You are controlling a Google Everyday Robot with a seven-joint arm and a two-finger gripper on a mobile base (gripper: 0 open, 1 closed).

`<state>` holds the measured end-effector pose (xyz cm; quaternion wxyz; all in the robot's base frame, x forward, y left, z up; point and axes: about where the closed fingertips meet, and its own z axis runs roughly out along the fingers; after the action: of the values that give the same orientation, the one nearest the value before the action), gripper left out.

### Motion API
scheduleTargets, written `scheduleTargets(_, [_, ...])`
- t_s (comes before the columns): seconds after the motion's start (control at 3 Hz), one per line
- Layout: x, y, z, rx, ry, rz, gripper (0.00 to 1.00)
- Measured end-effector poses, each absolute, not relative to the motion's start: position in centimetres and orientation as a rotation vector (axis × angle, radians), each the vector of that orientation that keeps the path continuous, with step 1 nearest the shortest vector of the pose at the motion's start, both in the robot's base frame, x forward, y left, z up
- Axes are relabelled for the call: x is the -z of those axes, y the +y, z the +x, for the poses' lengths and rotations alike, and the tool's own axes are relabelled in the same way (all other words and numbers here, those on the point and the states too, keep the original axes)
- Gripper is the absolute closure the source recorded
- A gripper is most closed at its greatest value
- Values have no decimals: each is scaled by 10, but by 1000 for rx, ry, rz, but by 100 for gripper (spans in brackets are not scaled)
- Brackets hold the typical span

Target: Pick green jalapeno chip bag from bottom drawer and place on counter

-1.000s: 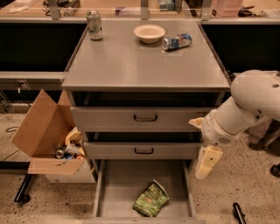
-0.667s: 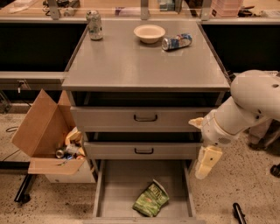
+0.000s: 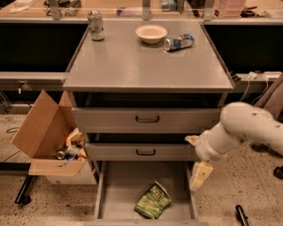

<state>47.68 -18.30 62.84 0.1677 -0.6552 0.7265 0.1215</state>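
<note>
Chip bag (image 3: 152, 201) in bottom drawer (image 3: 123, 185), front right; pincer (image 3: 199, 175) seemingly over drawer's right wall; bowl (image 3: 151, 33) on counter (image 3: 146, 66).

I see the gripper (image 3: 196, 165) hanging low at the right front of the grey cabinet (image 3: 146, 119), above a speckled terrazzo floor (image 3: 247, 198). Far to the gripper's left is an open cardboard box (image 3: 42, 132), flaps splayed, with cans and wrappers inside. Lower left of that, a black stand leg (image 3: 24, 194) rests on the floor. Well above and behind the gripper, a tan wooden bench (image 3: 124, 11) runs across the room, with dark recesses (image 3: 35, 46) beneath it. Up to the gripper's right, white cables (image 3: 261, 76) lie along a grey ledge. The light is warm.
</note>
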Motion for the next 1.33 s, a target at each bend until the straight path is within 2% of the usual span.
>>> scheduleTargets(1.0, [-480,-158,472,-506,2005,-1908,0])
scheduleTargets(1.33, [-421,-157,469,-621,2090,-1830,0])
